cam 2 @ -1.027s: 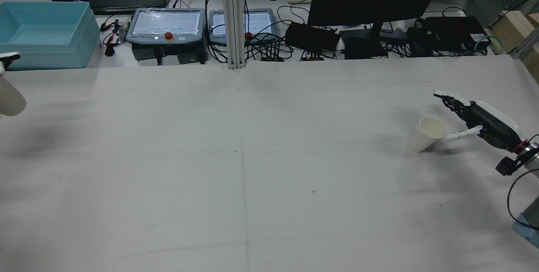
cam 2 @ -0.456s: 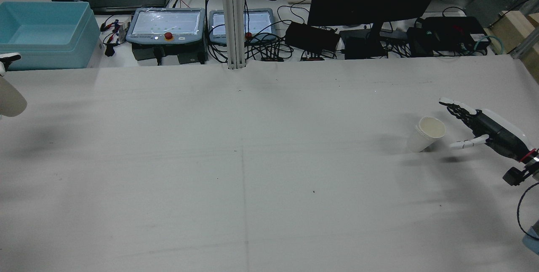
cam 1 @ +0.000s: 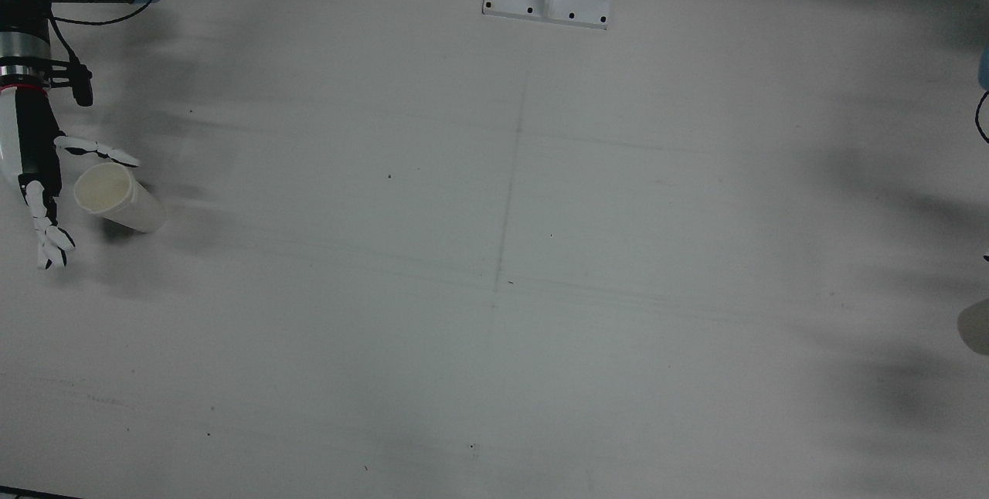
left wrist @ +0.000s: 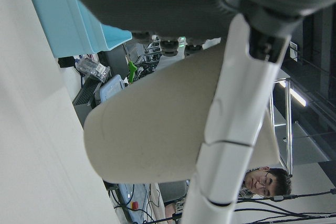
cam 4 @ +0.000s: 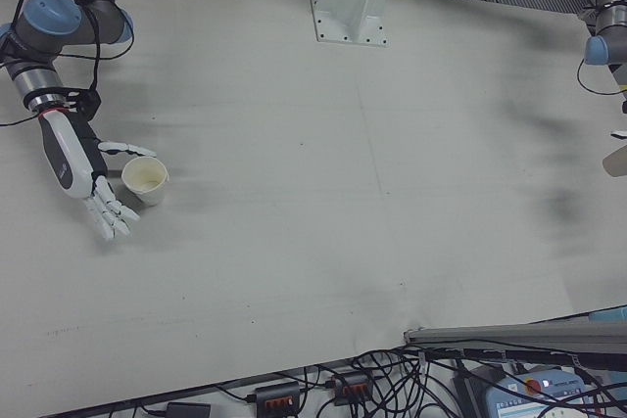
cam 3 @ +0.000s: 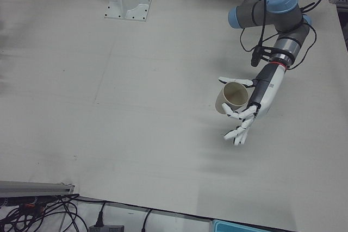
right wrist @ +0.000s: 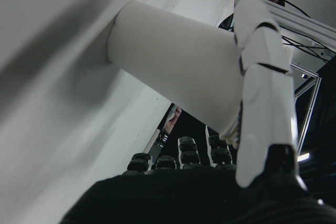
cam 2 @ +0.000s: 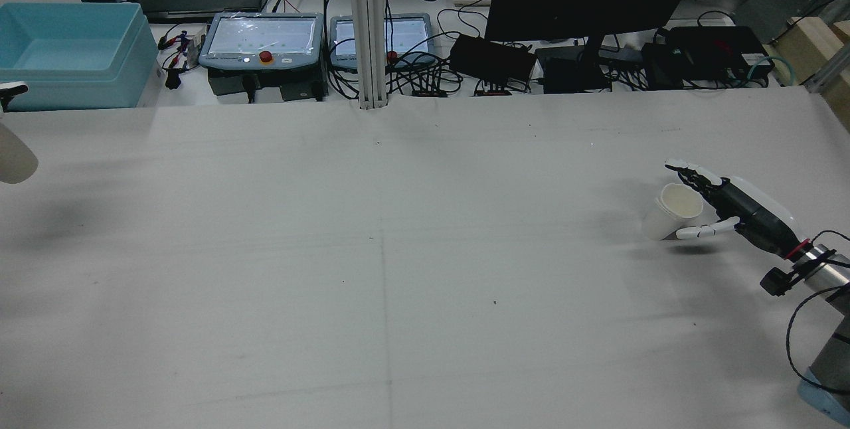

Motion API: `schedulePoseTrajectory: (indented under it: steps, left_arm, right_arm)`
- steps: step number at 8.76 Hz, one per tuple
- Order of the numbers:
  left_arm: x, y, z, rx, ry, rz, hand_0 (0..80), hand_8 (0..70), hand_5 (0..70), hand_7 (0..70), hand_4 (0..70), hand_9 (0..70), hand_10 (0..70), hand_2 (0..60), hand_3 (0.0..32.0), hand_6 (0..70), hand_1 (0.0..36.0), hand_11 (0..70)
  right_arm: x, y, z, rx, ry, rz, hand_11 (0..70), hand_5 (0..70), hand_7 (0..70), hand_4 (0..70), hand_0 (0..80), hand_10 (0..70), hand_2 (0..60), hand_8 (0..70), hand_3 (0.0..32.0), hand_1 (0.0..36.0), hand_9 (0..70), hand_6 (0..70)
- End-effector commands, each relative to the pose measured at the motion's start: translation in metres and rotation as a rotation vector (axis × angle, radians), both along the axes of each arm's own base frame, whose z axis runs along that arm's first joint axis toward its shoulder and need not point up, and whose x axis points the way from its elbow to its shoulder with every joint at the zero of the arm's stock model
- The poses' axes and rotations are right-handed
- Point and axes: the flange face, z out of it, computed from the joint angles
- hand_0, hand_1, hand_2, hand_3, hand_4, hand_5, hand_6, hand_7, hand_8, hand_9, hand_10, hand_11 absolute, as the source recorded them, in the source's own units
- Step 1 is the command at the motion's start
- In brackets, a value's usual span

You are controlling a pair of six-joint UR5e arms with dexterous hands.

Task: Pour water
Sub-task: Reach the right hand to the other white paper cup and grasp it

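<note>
The right hand (cam 2: pixel 720 206) is reaching to grasp the white paper cup (cam 2: pixel 671 211) standing on the table (cam 2: pixel 398 269). Its fingers are spread around the cup, one seemingly touching the wall, not yet gripping. Next, closing calls for care. The left hand (left wrist: pixel 231 77) is gripping another cup (left wrist: pixel 157 129).

Only the paper cup (cam 2: pixel 671 212) interrupts the bare table (cam 2: pixel 398 250).

Dim, even overhead light, soft smeared shadows across the pale surface (cam 1: pixel 494 252), hand views blurred close up.
</note>
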Motion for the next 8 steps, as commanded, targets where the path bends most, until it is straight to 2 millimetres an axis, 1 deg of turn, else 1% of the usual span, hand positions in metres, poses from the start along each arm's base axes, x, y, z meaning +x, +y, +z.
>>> schedulePoseTrajectory:
  steps: [1,2,3,4,5,6,7,8]
  left_arm:
    - [-0.007,0.011,0.015,-0.003,-0.002,-0.005,80.0,6.7,70.0,17.9,52.2,4.1,0.0,0.0,0.0,9.4,25.4,2.1]
    - [-0.01,0.018,0.022,-0.005,-0.001,-0.005,80.0,6.6,70.0,18.0,51.9,4.0,0.0,0.0,0.0,9.4,25.3,2.0]
    - [-0.018,0.022,0.027,-0.007,-0.002,-0.017,80.0,6.7,70.0,18.3,52.2,4.1,0.0,0.0,0.0,9.6,25.3,2.0]
    - [-0.028,0.023,0.03,-0.008,-0.002,-0.035,80.0,6.7,70.0,18.5,52.5,4.2,0.0,0.0,0.0,9.7,25.0,1.9]
    - [-0.028,0.023,0.03,-0.006,-0.003,-0.036,80.0,6.6,70.0,18.4,52.1,4.1,0.0,0.0,0.0,9.6,24.8,1.9]
    - [-0.027,0.023,0.028,-0.003,-0.002,-0.034,80.0,6.6,70.0,18.6,52.0,4.2,0.0,0.0,0.0,9.8,25.0,2.1]
    - [-0.026,0.021,0.026,0.002,-0.003,-0.033,80.0,6.7,70.0,19.0,52.3,4.3,0.0,0.0,0.0,10.0,25.3,2.1]
    - [-0.022,0.019,0.023,0.008,-0.007,-0.028,80.0,6.7,70.0,19.6,53.2,4.4,0.0,0.0,0.0,10.4,26.2,2.0]
  right_arm:
    - [-0.038,-0.01,-0.018,0.011,0.005,-0.022,10.1,21.7,14.8,4.4,70.6,4.6,23.9,3.0,0.0,35.0,3.2,6.4]
    - [-0.052,-0.019,-0.031,0.011,0.008,-0.031,17.8,25.9,23.5,7.9,63.5,10.0,42.2,8.6,0.0,35.5,11.2,13.4]
    - [-0.056,-0.026,-0.042,0.016,0.0,-0.02,35.2,31.2,35.9,10.9,54.8,22.7,39.2,16.8,0.0,27.4,24.4,22.8]
    - [-0.052,-0.025,-0.047,0.006,0.002,0.003,70.0,43.6,54.6,13.8,49.7,48.8,32.2,32.4,0.0,18.2,46.4,35.6]
    - [-0.047,-0.021,-0.05,-0.006,0.008,0.012,70.0,46.2,59.2,12.2,49.9,56.1,25.8,36.5,0.0,16.6,52.0,37.4]
    - [-0.035,-0.01,-0.05,-0.011,0.011,0.02,70.0,45.0,59.0,9.4,50.4,59.0,22.1,36.5,0.0,16.4,52.2,36.2]
    - [-0.011,0.003,-0.057,-0.007,-0.006,0.064,70.0,44.2,57.9,8.3,50.8,58.6,21.5,35.3,0.0,17.0,51.0,35.3]
    - [0.019,0.007,-0.071,0.003,-0.018,0.112,70.0,44.5,58.1,11.2,51.0,56.2,23.0,35.1,0.0,17.5,50.5,36.9]
